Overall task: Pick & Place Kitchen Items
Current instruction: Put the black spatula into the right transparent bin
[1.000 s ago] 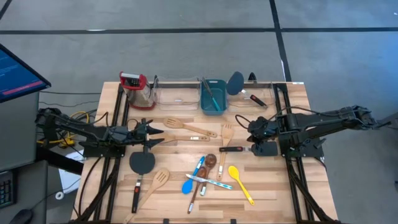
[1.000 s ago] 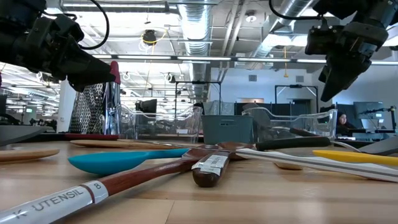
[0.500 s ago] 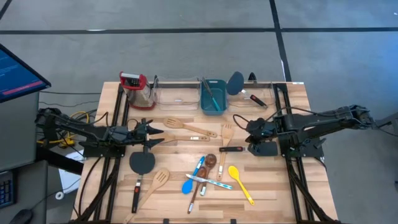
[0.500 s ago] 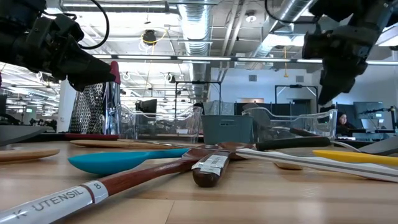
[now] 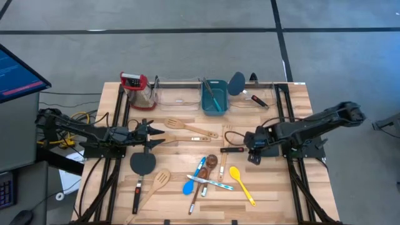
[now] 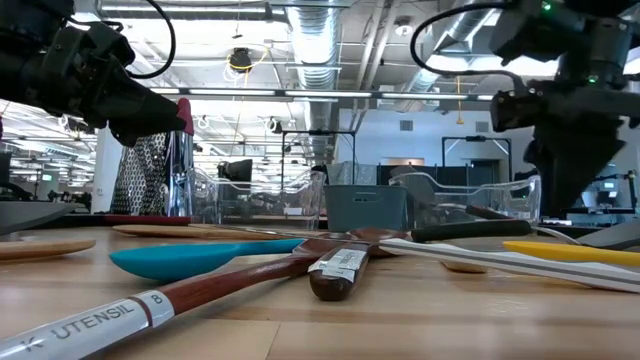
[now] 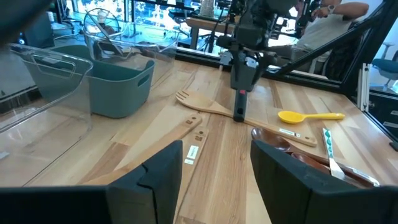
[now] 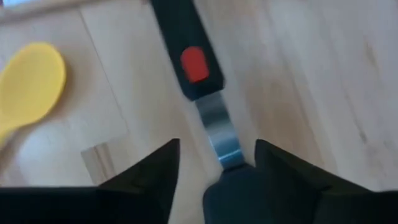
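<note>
Lying loose: one yellow spoon (image 5: pixel 241 184), two black spatulas (image 5: pixel 141 167), one teal tub (image 5: pixel 213 97)

1. The right gripper (image 5: pixel 250 150) hangs directly over the short spatula (image 5: pixel 234 149), its spread fingers (image 8: pixel 152 168) straddling the blade end; the handle runs on away from it towards the table's middle.
2. The spoon (image 8: pixel 28 78) lies just beside the spatula handle, on the near-edge side of that gripper.
3. The wooden fork (image 5: pixel 227 134) lies crosswise under the spatula handle.
4. The tub (image 5: pixel 214 95) stands well behind, at the far edge, between the bins (image 5: pixel 177 94).
5. The left gripper (image 5: pixel 156 136) hangs well apart across the table, above its left side, the round spatula (image 5: pixel 142 164) just on its near side.
</note>
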You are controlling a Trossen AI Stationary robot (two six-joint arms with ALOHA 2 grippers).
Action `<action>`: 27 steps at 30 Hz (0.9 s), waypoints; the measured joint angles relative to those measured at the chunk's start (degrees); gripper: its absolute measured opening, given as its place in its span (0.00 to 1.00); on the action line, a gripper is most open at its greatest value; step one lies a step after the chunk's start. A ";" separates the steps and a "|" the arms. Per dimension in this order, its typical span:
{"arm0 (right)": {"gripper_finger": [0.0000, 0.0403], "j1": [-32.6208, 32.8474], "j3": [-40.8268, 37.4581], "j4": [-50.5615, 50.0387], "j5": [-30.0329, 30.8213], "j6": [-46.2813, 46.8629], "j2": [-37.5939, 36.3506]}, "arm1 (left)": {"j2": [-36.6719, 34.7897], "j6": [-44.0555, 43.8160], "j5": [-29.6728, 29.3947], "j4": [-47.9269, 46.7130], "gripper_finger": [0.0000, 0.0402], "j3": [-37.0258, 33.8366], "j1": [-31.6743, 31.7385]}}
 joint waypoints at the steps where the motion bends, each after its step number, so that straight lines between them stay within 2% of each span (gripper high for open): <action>1: 0.54 0.45 0.00 0.14 0.09 -0.08 0.65 | 0.01 0.00 0.00 0.01 0.44 0.00 0.01; 5: 0.62 1.97 0.00 0.34 3.32 -0.08 3.14 | 0.01 0.00 0.00 0.01 0.44 0.00 0.01; 8: 0.64 2.50 0.00 0.56 6.21 -0.08 4.98 | 0.01 0.00 0.00 0.01 0.44 0.00 0.00; 20: 0.65 2.39 0.21 5.47 6.03 -1.52 12.30 | -0.01 0.00 0.00 0.01 0.44 0.00 0.02; 27: 0.60 2.39 0.11 5.70 5.95 -1.45 11.54 | 0.01 0.00 0.00 0.01 0.44 0.00 0.00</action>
